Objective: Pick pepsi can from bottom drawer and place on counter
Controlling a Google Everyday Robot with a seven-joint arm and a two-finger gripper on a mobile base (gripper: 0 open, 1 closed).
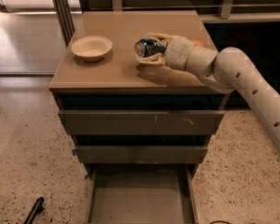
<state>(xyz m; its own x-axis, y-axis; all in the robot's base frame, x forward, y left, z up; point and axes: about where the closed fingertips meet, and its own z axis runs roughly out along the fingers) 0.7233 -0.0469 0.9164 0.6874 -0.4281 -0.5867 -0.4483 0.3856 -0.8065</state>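
stage: placing | bottom drawer [140, 202] open, no can inside | can [146, 46] on its side, fingers [154, 35] of gripper [150, 49] opening around it, just above bench [116, 24], right of bowl [91, 47] | done: pickup, lift | left: 1 step, set down and release

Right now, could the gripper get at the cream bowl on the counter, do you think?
Probably not yet: the gripper, over the counter to one side of the bowl, is opening around the pepsi can. Nothing stands between them, so it likely could once it lets go.
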